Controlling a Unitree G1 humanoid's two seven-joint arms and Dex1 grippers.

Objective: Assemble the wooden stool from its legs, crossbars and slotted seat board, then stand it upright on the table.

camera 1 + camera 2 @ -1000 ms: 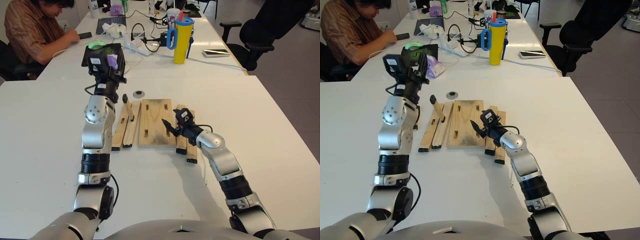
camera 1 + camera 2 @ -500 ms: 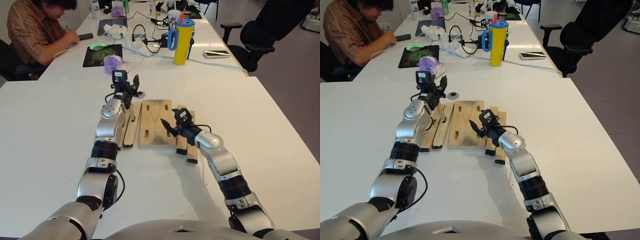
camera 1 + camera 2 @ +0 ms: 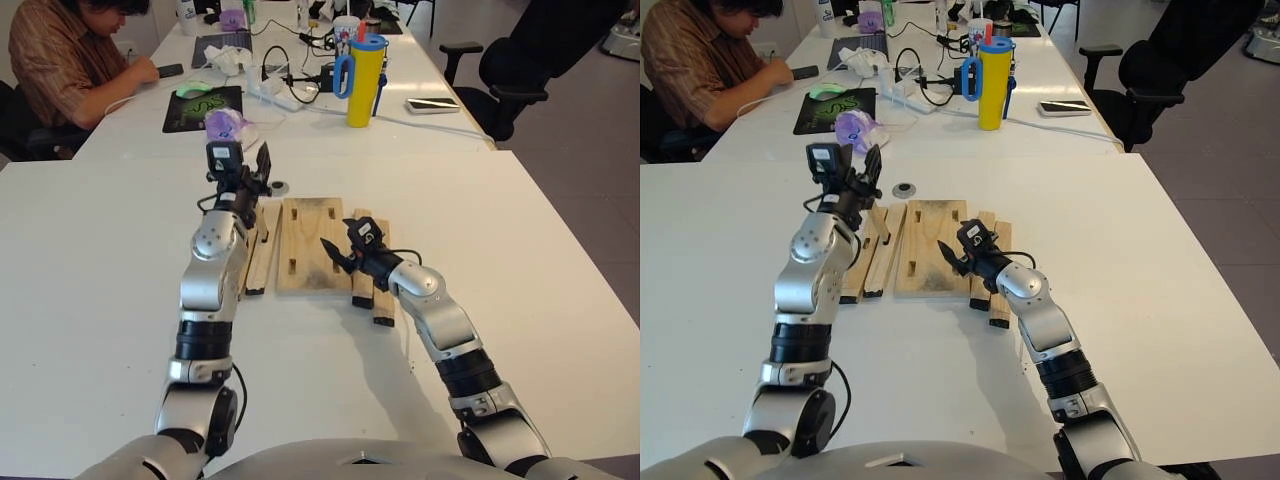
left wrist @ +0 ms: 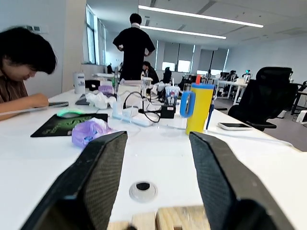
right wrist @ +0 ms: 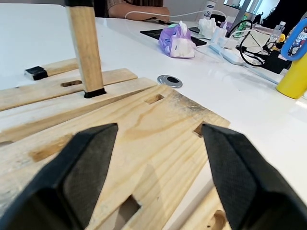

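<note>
1. The white table [image 3: 520, 230] is laden with stool parts (unassembled).
2. The slotted seat board [image 3: 310, 245] is laid between the left bars [image 3: 262, 262] and the right bars [image 3: 375, 300].
3. The left gripper [image 3: 255, 165] is spread wide above the left bars.
4. The right gripper [image 5: 158, 127] is spread wide, empty, at the board's right edge.

Long white table [image 3: 560, 260] in an open-plan office, second white desk [image 3: 425, 75] just behind its far edge, black office chair [image 3: 515, 70] off to the right, grey floor [image 3: 590, 170], ceiling light strips [image 4: 201, 17] overhead, row of windows [image 4: 184, 64] along the far wall.
</note>
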